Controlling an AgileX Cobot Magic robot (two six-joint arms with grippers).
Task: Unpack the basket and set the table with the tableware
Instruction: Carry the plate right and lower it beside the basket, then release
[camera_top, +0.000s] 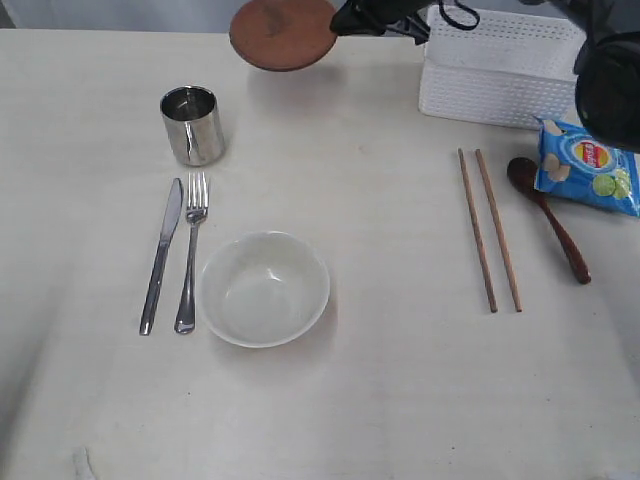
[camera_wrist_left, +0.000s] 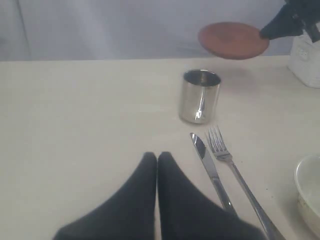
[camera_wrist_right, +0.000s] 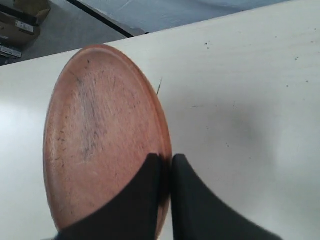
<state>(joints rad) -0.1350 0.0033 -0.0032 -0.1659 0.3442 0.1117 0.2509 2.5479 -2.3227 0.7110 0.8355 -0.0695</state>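
The tableware is mostly laid out on the table (camera_top: 400, 390). Only the round brown plate (camera_top: 283, 33) is off it, clamped at its rim between the jaws of the right gripper (camera_top: 342, 20) and hanging clear of the tabletop, with its shadow below. The white basket (camera_top: 500, 70) stands just behind that gripper, on the side away from the plate. The chopsticks (camera_top: 490, 230), wooden spoon (camera_top: 550, 215) and blue chips packet (camera_top: 590, 165) lie well apart from it, beyond the basket's near side.

The left gripper (camera_wrist_left: 157, 161) has its fingers pressed together on nothing, well above bare table. The steel cup (camera_wrist_left: 200, 96) stands ahead of it. The knife (camera_wrist_left: 210, 167) and fork (camera_wrist_left: 232, 167) lie side by side, nearer it and a little off its line. The off-white bowl (camera_top: 264, 288) sits just to the right of the fork.
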